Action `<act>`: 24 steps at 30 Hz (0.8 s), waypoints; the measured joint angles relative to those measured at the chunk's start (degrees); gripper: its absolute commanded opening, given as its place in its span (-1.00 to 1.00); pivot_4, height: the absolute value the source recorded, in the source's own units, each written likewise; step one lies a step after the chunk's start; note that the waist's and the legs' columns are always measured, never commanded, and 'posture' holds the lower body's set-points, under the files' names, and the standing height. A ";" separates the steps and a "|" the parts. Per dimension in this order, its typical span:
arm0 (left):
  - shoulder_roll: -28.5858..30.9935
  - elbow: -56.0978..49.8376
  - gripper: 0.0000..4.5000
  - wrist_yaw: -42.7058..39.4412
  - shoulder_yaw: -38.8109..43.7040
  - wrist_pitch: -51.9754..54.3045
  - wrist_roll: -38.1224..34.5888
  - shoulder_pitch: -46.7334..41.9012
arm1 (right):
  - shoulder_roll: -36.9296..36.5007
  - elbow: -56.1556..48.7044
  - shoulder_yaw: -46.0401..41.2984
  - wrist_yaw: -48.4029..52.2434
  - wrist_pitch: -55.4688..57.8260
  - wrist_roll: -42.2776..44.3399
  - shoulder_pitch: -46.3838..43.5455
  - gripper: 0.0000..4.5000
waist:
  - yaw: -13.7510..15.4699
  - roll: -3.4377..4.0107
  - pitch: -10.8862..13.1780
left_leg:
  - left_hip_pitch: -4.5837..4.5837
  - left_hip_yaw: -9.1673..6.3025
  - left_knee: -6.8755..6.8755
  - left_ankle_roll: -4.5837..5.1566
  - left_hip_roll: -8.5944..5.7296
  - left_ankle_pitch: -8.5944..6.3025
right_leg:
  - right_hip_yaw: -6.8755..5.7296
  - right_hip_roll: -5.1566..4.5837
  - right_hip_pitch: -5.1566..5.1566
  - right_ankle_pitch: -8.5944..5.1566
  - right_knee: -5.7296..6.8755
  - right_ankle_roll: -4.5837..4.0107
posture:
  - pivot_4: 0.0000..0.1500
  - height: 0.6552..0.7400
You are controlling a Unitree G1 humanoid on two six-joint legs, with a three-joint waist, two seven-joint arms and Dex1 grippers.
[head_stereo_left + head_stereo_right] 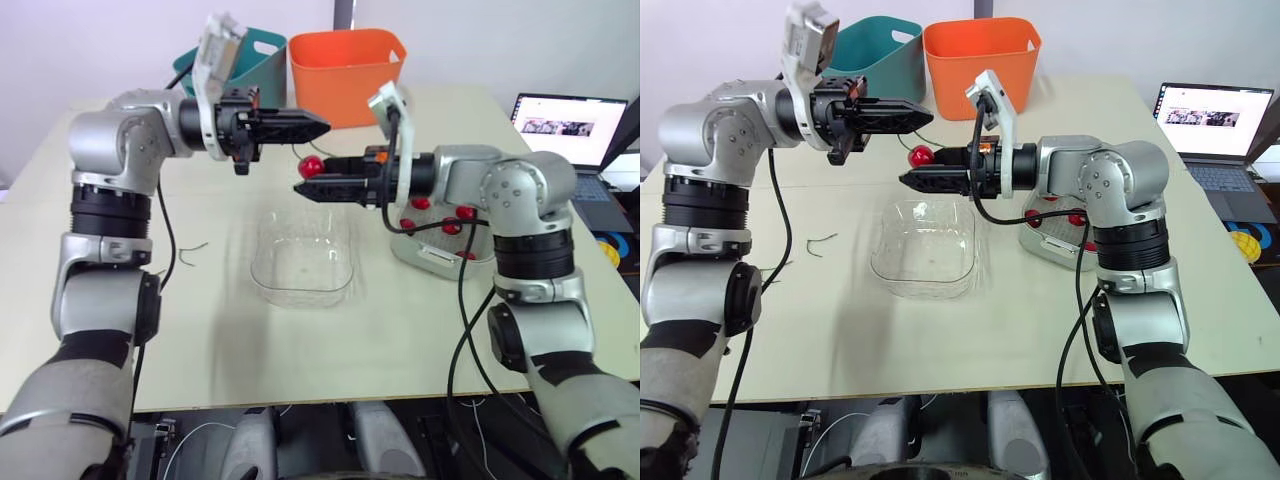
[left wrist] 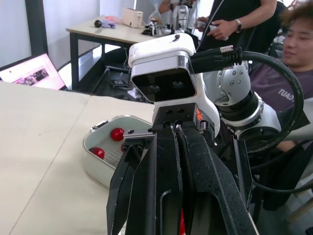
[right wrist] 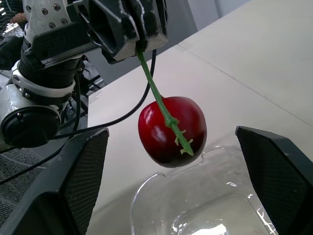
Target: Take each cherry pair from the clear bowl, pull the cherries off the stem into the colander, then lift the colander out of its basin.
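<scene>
My left gripper (image 1: 322, 125) is shut on the top of a green stem (image 3: 155, 93), and a single red cherry (image 1: 312, 165) hangs from it above the far edge of the clear bowl (image 1: 300, 258). The bowl looks empty. My right gripper (image 1: 302, 189) is open just below and beside the cherry, with its fingers (image 3: 73, 181) spread on either side and not touching it. The white colander in its basin (image 1: 425, 252) sits to the right of the bowl, under my right forearm, and holds several red cherries (image 1: 452, 228).
An orange bin (image 1: 345, 75) and a teal bin (image 1: 255, 60) stand at the table's far edge. A loose green stem (image 1: 196, 246) lies left of the bowl. An open laptop (image 1: 565, 125) sits off the table to the right. People (image 2: 293, 58) are to the right of the table.
</scene>
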 measured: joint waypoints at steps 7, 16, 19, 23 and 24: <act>-0.50 0.23 -1.00 -0.01 -0.57 -1.11 0.49 0.19 | 0.73 0.02 -0.12 -2.14 0.23 0.07 0.00 -0.37 | 0.01 0.00 0.00 | 0.00 0.00 0.00 0.00 0.00 0.00 | 0.00 0.00 0.01 0.00 0.00 0.00 | 1.00 1.00; -0.49 0.46 -1.00 -0.04 -0.80 -1.65 0.87 0.66 | 0.63 -0.14 -0.13 -2.56 1.37 0.27 0.01 -0.52 | 0.00 0.00 0.00 | 0.00 0.00 0.00 0.00 0.00 0.00 | 0.00 0.00 0.00 0.00 0.00 0.00 | 1.00 1.00; -0.49 0.46 -1.00 -0.03 -0.79 -1.66 0.90 0.67 | 0.62 -0.28 -0.13 -2.56 1.58 0.27 0.02 -0.52 | 0.00 0.00 0.00 | 0.00 0.00 0.00 0.00 0.00 0.00 | 0.00 0.00 0.00 0.00 0.00 0.00 | 1.00 1.00; -0.49 0.46 -1.00 -0.03 -0.79 -1.66 0.92 0.68 | 0.61 -0.38 -0.13 -2.55 1.59 0.27 0.02 -0.52 | 0.00 0.00 0.00 | 0.00 0.00 0.00 0.00 0.00 0.00 | 0.00 0.00 0.00 0.00 -0.01 0.00 | 1.00 1.00; -0.49 0.46 -1.00 -0.03 -0.79 -1.66 0.92 0.68 | 0.60 -0.38 -0.13 -2.54 1.59 0.27 0.02 -0.52 | 0.00 0.00 0.00 | 0.00 0.00 0.00 0.00 0.00 0.00 | 0.00 0.00 0.01 0.00 -0.01 0.00 | 1.00 1.00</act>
